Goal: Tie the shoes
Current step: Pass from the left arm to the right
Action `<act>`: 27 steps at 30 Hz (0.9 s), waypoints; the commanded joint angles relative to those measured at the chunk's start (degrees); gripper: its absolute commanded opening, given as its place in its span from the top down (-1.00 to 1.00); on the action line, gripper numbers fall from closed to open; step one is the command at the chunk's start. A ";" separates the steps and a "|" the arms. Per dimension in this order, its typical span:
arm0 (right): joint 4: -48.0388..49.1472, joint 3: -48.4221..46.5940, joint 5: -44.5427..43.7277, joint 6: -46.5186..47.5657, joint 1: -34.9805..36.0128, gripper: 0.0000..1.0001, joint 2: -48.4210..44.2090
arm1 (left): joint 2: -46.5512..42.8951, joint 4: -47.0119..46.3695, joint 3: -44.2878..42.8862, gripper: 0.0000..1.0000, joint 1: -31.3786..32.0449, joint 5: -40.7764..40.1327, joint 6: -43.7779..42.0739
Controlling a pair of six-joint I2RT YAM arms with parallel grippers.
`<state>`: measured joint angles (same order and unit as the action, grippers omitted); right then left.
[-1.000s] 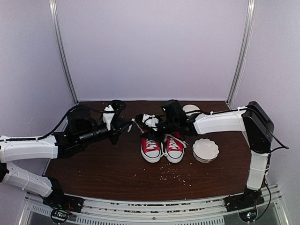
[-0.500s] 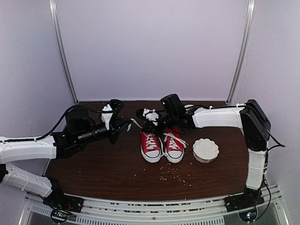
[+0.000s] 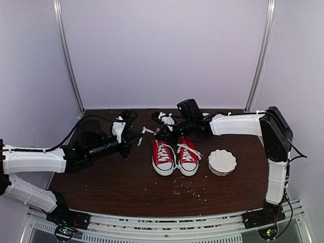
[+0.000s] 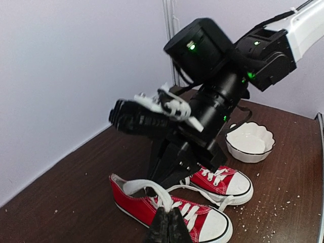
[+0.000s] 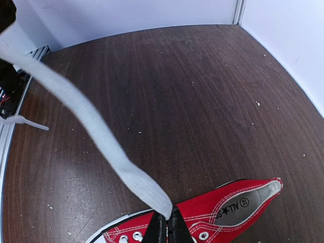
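Right wrist view shows the right jaws pressed together on a white lace [image 5: 101, 131], its far end cut off top-left. Left jaws pinch a lace loop [image 4: 144, 186], their base cropped. Shoes [image 3: 174, 157] stand paired on the counter [image 3: 116, 182].

On the dark wooden surface [image 3: 101, 182] the red shoes [image 3: 175, 158] stand side by side, white toe caps toward the near edge. The right tool [image 3: 163, 133] hangs low just behind them. The left tool [image 3: 135, 136] is near it, with a short stretch of white lace [image 3: 147, 130] showing between them. A white scalloped bowl [image 3: 222, 162] sits just right of the shoes, and crumbs [image 3: 188, 190] lie in front.
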<state>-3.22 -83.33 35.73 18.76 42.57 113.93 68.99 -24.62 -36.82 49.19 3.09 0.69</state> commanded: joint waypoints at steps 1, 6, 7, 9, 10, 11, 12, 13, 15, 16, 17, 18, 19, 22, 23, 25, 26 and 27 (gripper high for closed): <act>-0.20 -0.71 1.82 -5.54 -1.03 1.00 -0.69 | 6.11 -4.61 5.18 1.00 0.21 -7.98 9.16; 0.37 0.70 3.27 -8.35 -1.26 1.00 -2.26 | 19.82 -15.80 5.46 1.00 0.21 -8.42 14.64; 0.54 0.85 3.39 -8.39 -1.33 1.00 -2.49 | 22.51 -17.73 5.05 1.00 0.21 -8.18 15.31; 0.47 0.84 3.10 -8.33 -1.47 1.00 -2.62 | 28.24 -22.91 4.58 1.00 0.22 -7.71 16.45; 0.09 0.74 2.92 -8.17 -1.56 1.00 -2.65 | 30.82 -25.43 4.46 1.00 0.21 -8.05 17.24; -0.20 0.64 2.94 -8.16 -1.65 1.00 -2.57 | 33.14 -27.96 4.31 1.00 0.21 -8.52 18.17; -0.43 0.69 3.08 -8.18 -1.69 1.00 -2.43 | 35.17 -29.97 3.98 1.00 0.21 -8.64 19.29; -0.40 0.64 3.36 -8.28 -1.77 1.00 -2.29 | 37.05 -31.63 3.52 1.00 0.21 -8.40 20.43; -0.35 0.42 3.79 -8.57 -1.86 1.00 -1.82 | 39.77 -32.96 2.11 1.00 0.21 -7.10 21.72; -0.56 0.26 4.08 -8.50 -1.87 1.00 -1.70 | 40.88 -33.45 1.59 1.00 0.23 -6.43 21.93; -0.82 0.12 4.24 -8.30 -1.89 1.00 -1.62 | 41.71 -33.86 1.26 1.00 0.26 -5.81 22.04; -1.03 0.18 4.26 -8.18 -1.88 1.00 -1.61 | 42.29 -35.18 1.34 0.96 0.29 -5.51 22.09; -1.11 0.17 4.24 -7.99 -1.88 1.00 -1.61 | 42.46 -36.57 1.86 0.78 0.35 -5.54 22.15; -1.45 -0.21 4.20 -7.82 -1.87 1.00 -1.07 | 40.86 -37.18 3.29 0.30 0.83 -8.11 20.03; -2.08 -0.70 4.12 -7.66 -1.92 1.00 -0.74 | 39.82 -35.56 3.17 0.21 1.02 -9.43 18.96; -3.35 -1.33 3.89 -7.46 -1.95 1.00 -0.34 | 37.44 -31.46 2.68 0.07 1.16 -12.05 17.78; -3.45 -1.27 3.80 -7.44 -1.96 1.00 -0.37 | 36.34 -30.39 2.46 0.01 1.17 -12.71 17.06; -3.17 -1.16 3.68 -7.49 -1.96 1.00 -0.37 | 35.54 -30.20 2.27 -0.04 1.22 -12.76 16.20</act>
<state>-5.02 -83.02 38.98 11.16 40.97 113.78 109.34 -54.63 -34.02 49.89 -6.11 20.03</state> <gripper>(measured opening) 0.004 0.479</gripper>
